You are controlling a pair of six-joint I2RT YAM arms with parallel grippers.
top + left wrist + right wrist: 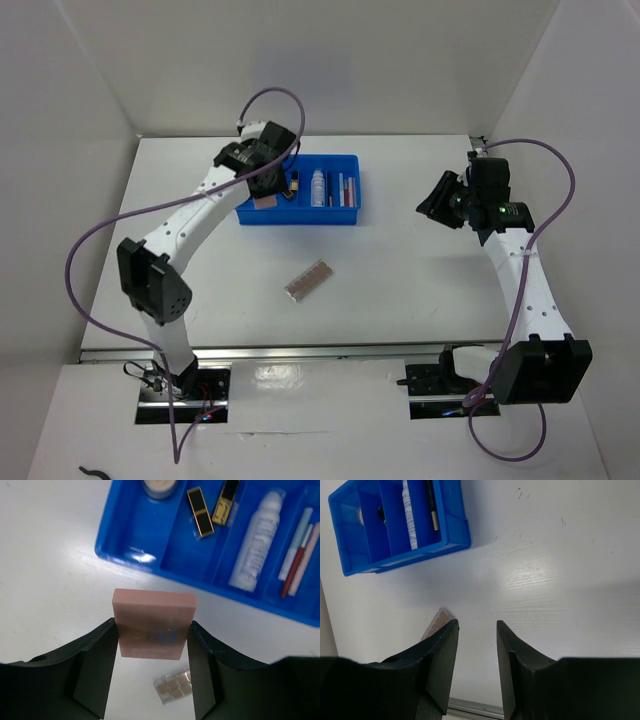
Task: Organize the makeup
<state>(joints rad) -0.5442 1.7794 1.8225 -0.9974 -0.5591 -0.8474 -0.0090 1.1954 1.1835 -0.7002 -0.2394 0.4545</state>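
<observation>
Left fingers (95, 665): clamping the flat pink palette (152, 625) by its two side edges, holding it above the worktop (420, 270) just beside the blue tray (131, 530). Right fingers (442, 655): standing narrowly parted, gripping nothing, hovering well right of the tray. Tray is carrying a round compact (159, 486), lipsticks (200, 511), white tube (257, 540) and pencils (297, 545). Clear-cased palette (308, 279) is lying mid-worktop, apart from both.

The round compact (159, 486) is cut off by the left wrist view's top edge.
</observation>
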